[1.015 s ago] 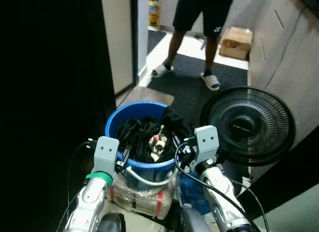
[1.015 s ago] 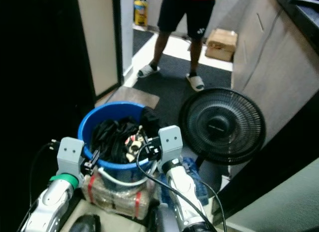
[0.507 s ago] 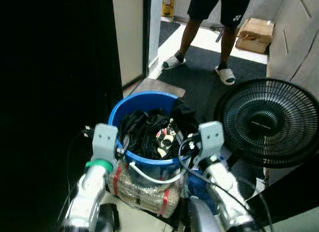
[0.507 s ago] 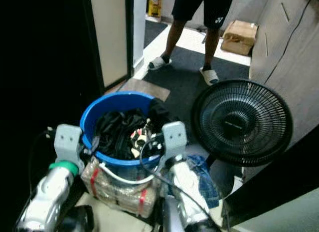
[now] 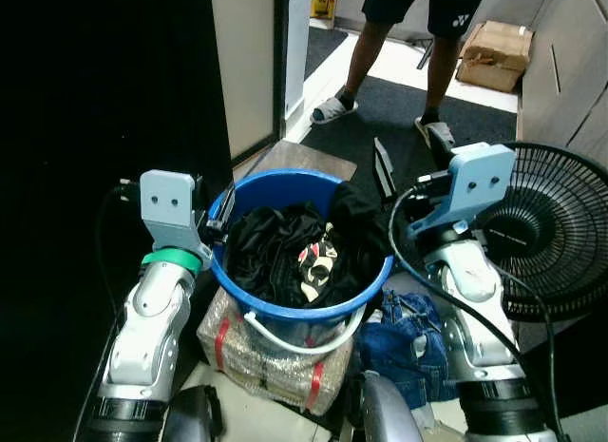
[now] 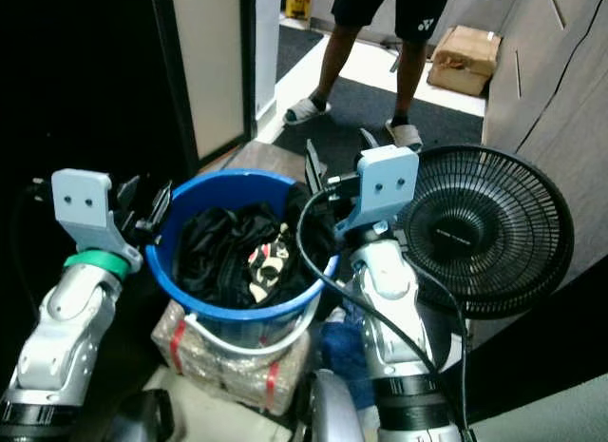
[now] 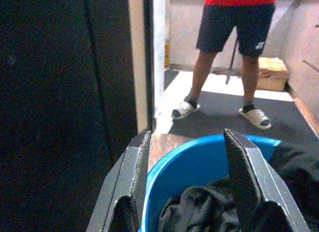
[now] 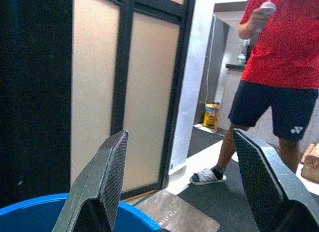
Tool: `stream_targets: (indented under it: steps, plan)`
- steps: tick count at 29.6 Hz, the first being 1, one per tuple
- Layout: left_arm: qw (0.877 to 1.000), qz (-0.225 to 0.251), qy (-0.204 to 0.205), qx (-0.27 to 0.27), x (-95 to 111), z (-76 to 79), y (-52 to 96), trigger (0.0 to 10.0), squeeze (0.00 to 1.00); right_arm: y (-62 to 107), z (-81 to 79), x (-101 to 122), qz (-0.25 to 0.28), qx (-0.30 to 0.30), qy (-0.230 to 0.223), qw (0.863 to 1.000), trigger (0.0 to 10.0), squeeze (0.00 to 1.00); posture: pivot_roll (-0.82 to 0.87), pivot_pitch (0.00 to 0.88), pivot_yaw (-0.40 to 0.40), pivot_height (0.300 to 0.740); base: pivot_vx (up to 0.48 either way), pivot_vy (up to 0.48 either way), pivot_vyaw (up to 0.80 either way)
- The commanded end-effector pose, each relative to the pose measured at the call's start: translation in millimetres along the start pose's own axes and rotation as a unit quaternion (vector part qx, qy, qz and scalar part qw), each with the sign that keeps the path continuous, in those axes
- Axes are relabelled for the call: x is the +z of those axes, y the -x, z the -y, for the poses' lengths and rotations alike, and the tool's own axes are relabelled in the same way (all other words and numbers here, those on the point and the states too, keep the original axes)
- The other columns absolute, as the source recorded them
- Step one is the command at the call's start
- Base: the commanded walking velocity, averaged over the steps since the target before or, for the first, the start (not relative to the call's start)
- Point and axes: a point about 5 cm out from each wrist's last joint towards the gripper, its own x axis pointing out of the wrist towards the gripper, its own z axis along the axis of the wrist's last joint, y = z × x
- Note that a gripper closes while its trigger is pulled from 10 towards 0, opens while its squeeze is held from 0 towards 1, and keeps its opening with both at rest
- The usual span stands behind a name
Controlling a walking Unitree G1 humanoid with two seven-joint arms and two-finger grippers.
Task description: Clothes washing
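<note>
A blue bucket (image 5: 285, 182) holds dark clothes (image 5: 275, 252) and a patterned piece (image 5: 318, 261); its white handle (image 5: 299, 337) hangs down in front. The bucket rests on a plastic-wrapped bundle (image 5: 261, 356) bound with red tape. My left gripper (image 5: 217, 212) is open at the bucket's left rim, and in the left wrist view the blue rim (image 7: 189, 162) lies between its fingers (image 7: 133, 177). My right gripper (image 5: 408, 162) is open and raised above the bucket's right side, holding nothing. Its fingers (image 8: 107, 177) point toward the doorway.
A person (image 5: 404, 43) in dark shorts and white sandals stands a little beyond the bucket. A black floor fan (image 5: 551, 233) stands close on the right. Blue jeans (image 5: 408, 337) lie under the right arm. A door panel (image 5: 247, 71) and a cardboard box (image 5: 494, 52) are farther off.
Both arms have risen and spread apart. The left gripper now sits at the bucket's left rim and the right one is above its right side. The camera has shifted too.
</note>
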Motion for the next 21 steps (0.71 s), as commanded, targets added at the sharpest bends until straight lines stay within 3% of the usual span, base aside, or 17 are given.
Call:
stream_targets:
  steps: [1, 11, 15, 17, 21]
  plan:
    - [1.000, -0.007, 0.003, -0.011, -1, 5.7, 1.8, 10.0, 0.00, 3.6, -4.5, -2, -0.007, 0.007, -0.001, 1.000, 10.0, 0.00, 0.04, 0.123, -0.002, 0.561, 0.000, 0.000, 0.00]
    - [0.997, -0.066, -0.018, -0.030, -20, 13.6, 7.0, 10.0, 0.00, 9.3, -10.3, -9, -0.042, 0.020, -0.006, 0.999, 10.0, 0.00, 0.04, 0.132, -0.005, 0.561, 0.000, 0.000, 0.00]
    - [0.993, -0.112, -0.018, -0.035, -35, 19.6, 2.1, 10.0, 0.00, 11.5, -13.2, -23, -0.075, 0.030, 0.007, 0.997, 10.0, 0.00, 0.04, 0.161, -0.004, 0.561, 0.000, 0.000, 0.00]
    - [0.989, -0.142, -0.006, -0.045, -44, 26.8, -2.2, 10.0, 0.00, 12.3, -15.0, -39, -0.119, 0.040, 0.014, 0.992, 10.0, 0.00, 0.04, 0.176, -0.002, 0.561, 0.000, 0.000, 0.00]
    - [0.985, -0.168, 0.007, -0.038, -49, 32.2, -12.2, 10.0, 0.00, 8.6, -14.7, -51, -0.152, 0.049, 0.002, 0.987, 10.0, 0.00, 0.05, 0.231, 0.005, 0.561, 0.000, 0.000, 0.00]
